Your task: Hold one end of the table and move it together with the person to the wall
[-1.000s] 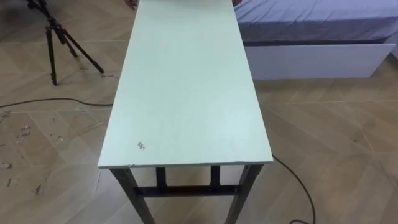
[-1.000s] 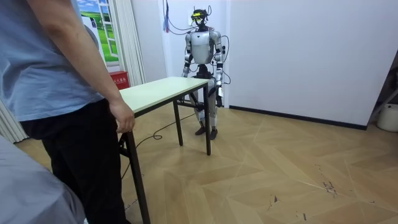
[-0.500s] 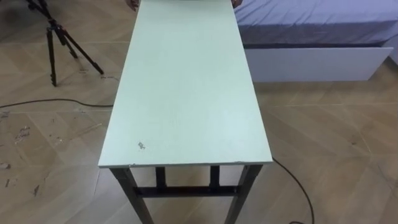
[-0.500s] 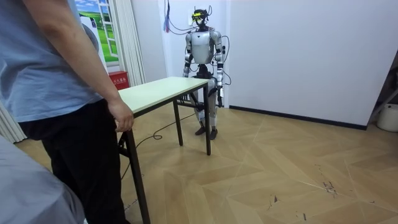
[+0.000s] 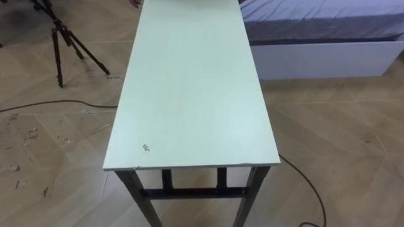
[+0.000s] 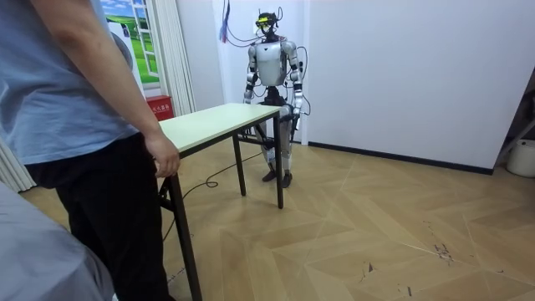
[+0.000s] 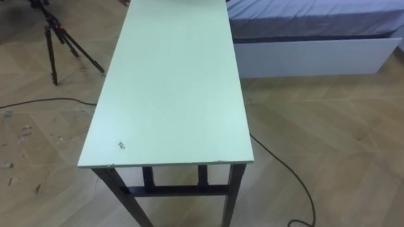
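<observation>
Item 1, table (image 5: 192,88): long, with a pale green top and dark metal legs joined by a crossbar. It stands on the floor (image 5: 341,139) between us and a person (image 6: 75,109). One short end lies just in front of our two hands, and the length runs straight away from them. There is a small dark mark on the top near the corner on our left hand's side. Nothing rests on the table.

Item 2, left hand (image 6: 298,107): it is lowered beside our hip, near the table's end, on the room view's right. We cannot tell how its fingers are set, or whether it touches the table.

Item 3, right hand (image 6: 248,99): it is held at about the height of the tabletop, close to the corner on the room view's left. We cannot tell its fingers or any contact here either.

Item 4, person's hand (image 6: 164,157): it is at the end of the table far from our hands, with the fingers curled over the edge.

Item 5, tripod (image 5: 63,44): black, with its legs spread on the floor. It stands beyond our left hand, apart from the table's long side.

Item 6, bed (image 5: 322,25): a white base under a grey-blue cover. It lies beyond our right hand, close to the table's far corner.

We stand upright at the table's end, with a white wall behind us.
</observation>
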Controlling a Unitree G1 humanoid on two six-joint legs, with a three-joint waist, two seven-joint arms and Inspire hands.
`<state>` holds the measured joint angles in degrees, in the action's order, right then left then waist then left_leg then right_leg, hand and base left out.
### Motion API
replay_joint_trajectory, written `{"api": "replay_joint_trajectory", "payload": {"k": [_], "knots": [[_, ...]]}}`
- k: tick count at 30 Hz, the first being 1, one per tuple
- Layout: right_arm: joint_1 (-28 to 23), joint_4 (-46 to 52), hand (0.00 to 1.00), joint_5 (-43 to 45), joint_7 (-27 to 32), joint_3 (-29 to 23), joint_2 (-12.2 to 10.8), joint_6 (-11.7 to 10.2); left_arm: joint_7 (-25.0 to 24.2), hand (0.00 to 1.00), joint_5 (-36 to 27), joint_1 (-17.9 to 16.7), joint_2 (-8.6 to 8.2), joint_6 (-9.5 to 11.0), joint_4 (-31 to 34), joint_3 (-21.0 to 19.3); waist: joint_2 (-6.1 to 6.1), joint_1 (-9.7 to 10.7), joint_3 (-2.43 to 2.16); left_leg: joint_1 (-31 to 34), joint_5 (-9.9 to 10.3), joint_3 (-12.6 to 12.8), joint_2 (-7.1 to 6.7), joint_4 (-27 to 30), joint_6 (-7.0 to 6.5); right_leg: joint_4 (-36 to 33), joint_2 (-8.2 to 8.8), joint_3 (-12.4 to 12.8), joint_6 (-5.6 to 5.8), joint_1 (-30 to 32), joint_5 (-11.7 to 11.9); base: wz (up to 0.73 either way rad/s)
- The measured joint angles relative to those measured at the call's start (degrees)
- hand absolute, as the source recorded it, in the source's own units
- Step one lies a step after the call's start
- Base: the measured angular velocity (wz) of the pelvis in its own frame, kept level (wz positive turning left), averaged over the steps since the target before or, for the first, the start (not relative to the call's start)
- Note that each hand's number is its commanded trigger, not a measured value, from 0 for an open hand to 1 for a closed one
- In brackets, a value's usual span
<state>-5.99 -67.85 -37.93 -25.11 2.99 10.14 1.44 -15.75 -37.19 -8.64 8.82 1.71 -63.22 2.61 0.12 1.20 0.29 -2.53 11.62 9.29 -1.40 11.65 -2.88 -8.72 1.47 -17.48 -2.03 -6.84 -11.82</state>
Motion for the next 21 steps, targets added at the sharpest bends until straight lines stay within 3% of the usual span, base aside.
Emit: {"api": "replay_joint_trajectory", "payload": {"k": [3, 10, 15, 17, 21], "knots": [[-2.35, 5.8, 0.0, -1.16, -0.12, 0.04, -0.14, 1.19, -3.01, 0.0, -5.22, -1.02, 0.34, -0.64, 2.65, 1.41, 0.13, -0.02, -0.07, 0.23, 0.0, -0.02, -0.03, 0.13, 0.0, -0.09, 0.07, -0.16, 0.01, 0.22, -0.01, 0.0], [-6.71, 18.58, 0.0, -6.4, -1.85, 0.72, -1.03, 2.63, -7.44, 0.0, -17.71, -5.15, 0.52, -2.48, 15.72, 5.82, 0.4, 0.19, -0.2, 1.33, 0.0, -0.06, 0.04, 0.18, 0.0, -1.21, 0.2, -0.05, 0.01, 1.65, 0.0, 0.0], [-11.06, 30.62, 0.0, -12.46, -2.02, 5.56, -0.85, 4.5, -7.54, 0.0, -26.49, -7.14, 1.21, -4.19, 23.98, 12.89, 0.65, 0.73, -0.04, 1.96, 0.26, -0.51, 0.03, 1.03, -0.41, -1.93, 0.32, -0.12, 0.16, 2.0, -0.27, 0.05], [-11.06, 33.53, 0.0, -16.32, -2.5, 8.07, -0.5, 4.96, -7.51, 0.0, -30.01, -7.32, 1.46, -5.12, 27.99, 15.95, 0.87, 1.36, 0.18, 2.24, 0.36, -0.55, -0.02, 1.52, -0.56, -2.06, 0.44, -0.2, 0.23, 2.06, -0.33, 0.09], [-10.58, 35.08, 0.0, -20.96, -3.85, 11.89, -0.63, 5.06, -8.06, 0.0, -34.73, -6.92, 1.42, -5.42, 33.06, 19.23, 0.74, 1.83, 0.18, 2.14, 0.38, -0.6, -0.14, 1.58, -0.61, -2.16, 0.56, -0.39, 0.32, 1.9, -0.36, 0.03]]}}
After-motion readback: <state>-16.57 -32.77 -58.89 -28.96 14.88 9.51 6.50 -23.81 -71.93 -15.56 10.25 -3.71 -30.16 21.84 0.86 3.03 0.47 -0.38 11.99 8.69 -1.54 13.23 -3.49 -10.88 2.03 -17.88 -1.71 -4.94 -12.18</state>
